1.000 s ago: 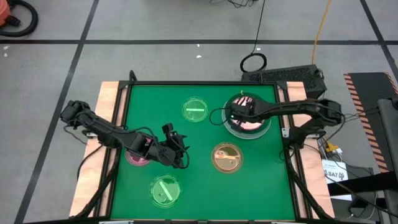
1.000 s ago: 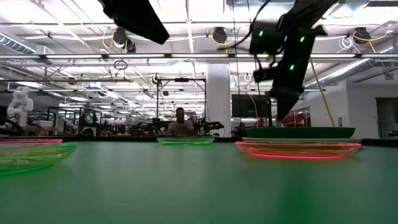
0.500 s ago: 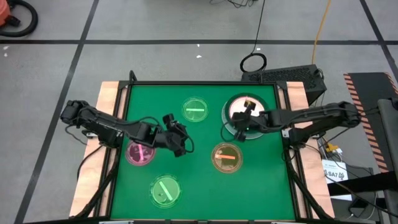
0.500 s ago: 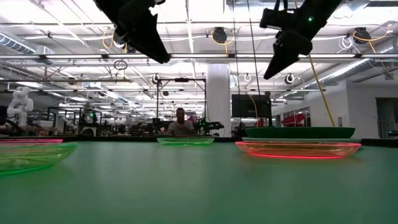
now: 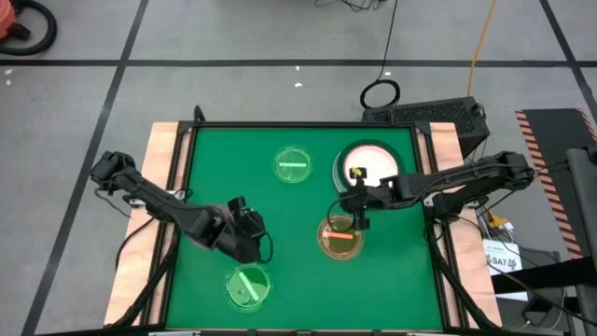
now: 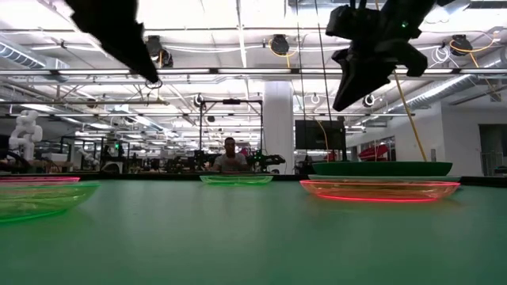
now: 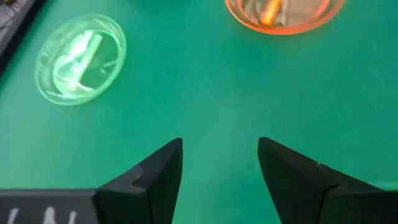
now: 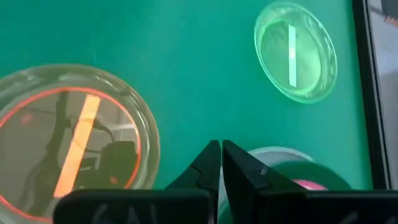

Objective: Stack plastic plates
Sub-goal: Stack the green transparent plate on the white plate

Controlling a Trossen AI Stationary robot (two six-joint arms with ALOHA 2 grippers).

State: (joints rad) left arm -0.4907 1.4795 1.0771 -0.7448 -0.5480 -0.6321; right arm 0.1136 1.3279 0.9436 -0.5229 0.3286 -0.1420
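- The right tool (image 5: 359, 221) is pinched shut and empty, right over the far rim of the small see-through amber plastic plate (image 5: 340, 236).
- The left tool (image 5: 250, 245), half open and empty, is farther from that plate.
- The big plate stack (image 5: 370, 168) sits just behind the amber plate.

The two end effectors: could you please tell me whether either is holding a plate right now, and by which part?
Nothing is held. The left end effector hangs open over bare green mat, and the right end effector is shut on nothing, above the amber dish.
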